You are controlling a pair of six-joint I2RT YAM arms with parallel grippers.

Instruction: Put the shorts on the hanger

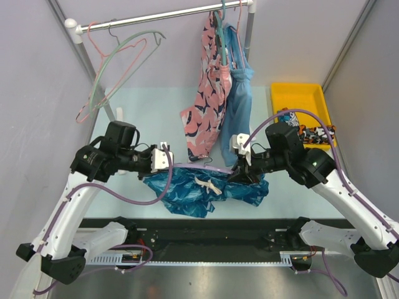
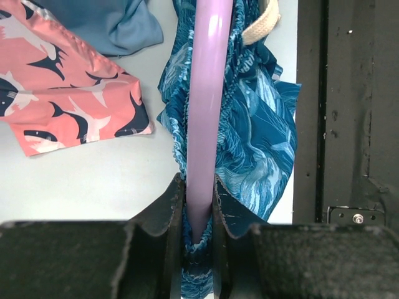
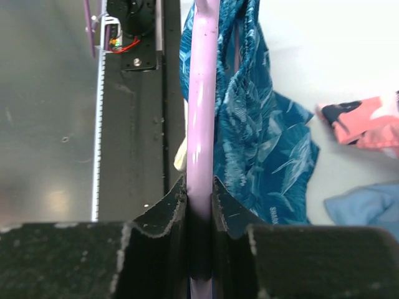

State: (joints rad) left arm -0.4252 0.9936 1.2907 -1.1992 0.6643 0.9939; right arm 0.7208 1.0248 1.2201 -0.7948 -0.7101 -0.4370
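Lilac wire spans the gap between your two arms: the hanger [image 1: 194,166] lies roughly level, one end in the left jaws and the other in the right jaws. In your left wrist view the hanger [image 2: 206,93] runs straight up the middle of the picture and drops between the two dark fingers [image 2: 163,215], which press against it on both sides. The left jaws are clamped on it, with a gathered fold of the shorts [image 2: 262,137] caught in the same slot just beneath the bar. Your right wrist view shows the same grip. The hanger [image 3: 202,112] sits squeezed between the fingers [image 3: 229,212], so the right jaws are clamped on it too, and the shorts [image 3: 249,124] hang off the far side of the bar, just beyond the fingertips.

From above, the shorts [image 1: 187,190] drape from the bar between the two sets of jaws and spill toward the near edge of the counter [image 1: 137,106]. The white drawstring [image 1: 206,185] lies loose near the middle. You cannot tell whether the fabric rests on the counter or hangs free of it.

Behind the bar, a pink patterned garment [image 1: 206,106] and a light-blue garment [image 1: 240,106] hang from the rail [image 1: 162,17], with their lower ends reaching the counter. A yellow bin [image 1: 296,93] stands at the far right.
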